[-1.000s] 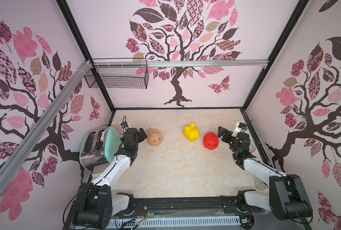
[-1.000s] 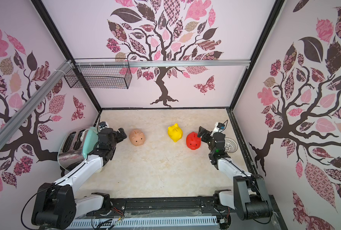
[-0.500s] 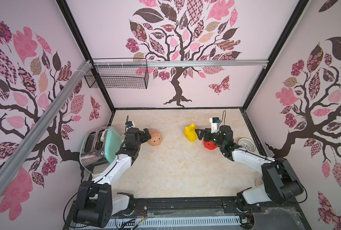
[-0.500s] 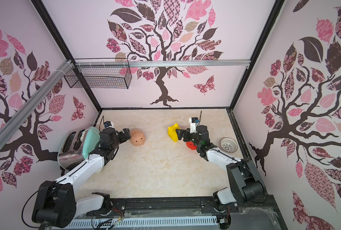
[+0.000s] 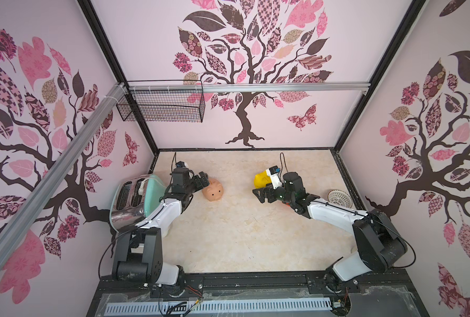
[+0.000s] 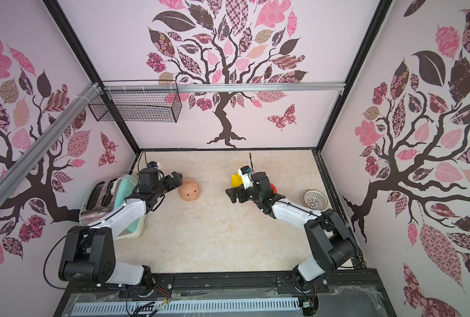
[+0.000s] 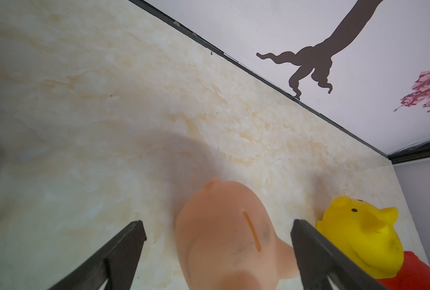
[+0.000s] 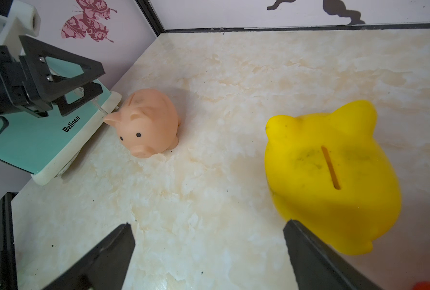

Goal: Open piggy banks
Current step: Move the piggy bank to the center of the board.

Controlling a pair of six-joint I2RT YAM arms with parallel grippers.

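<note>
1. Slip risk: left tool (image 7: 216,223) is wide open with a finger on either side of the peach pig (image 5: 214,190), at 10 o'clock on the table (image 5: 242,236). No contact is visible. The glossy round body could squirt out if the jaws shut off-centre.
2. Plug trouble: the peach and yellow pigs sit feet down with coin slots (image 8: 330,168) up, so the belly plugs are hidden. A pig probably needs tipping first and may roll away.
3. Nudge risk: right tool (image 8: 207,224) is also wide open and holds nothing. It hangs over bare table just beside the yellow pig (image 8: 332,170) at 1 o'clock, with one finger near its flank. A sideways move could shove it into the red pig (image 7: 414,273) close by on its right, which the right arm (image 5: 335,214) mostly hides in both top views.
4. Around: the mint toaster (image 5: 153,189) is at 9 o'clock, right by the left arm (image 5: 165,211), so an elbow bump is possible. The white lattice bowl (image 5: 339,198) is at 3 o'clock, apart from the pigs. The wire basket (image 5: 162,107) is up on the back wall, clear of the work.
</note>
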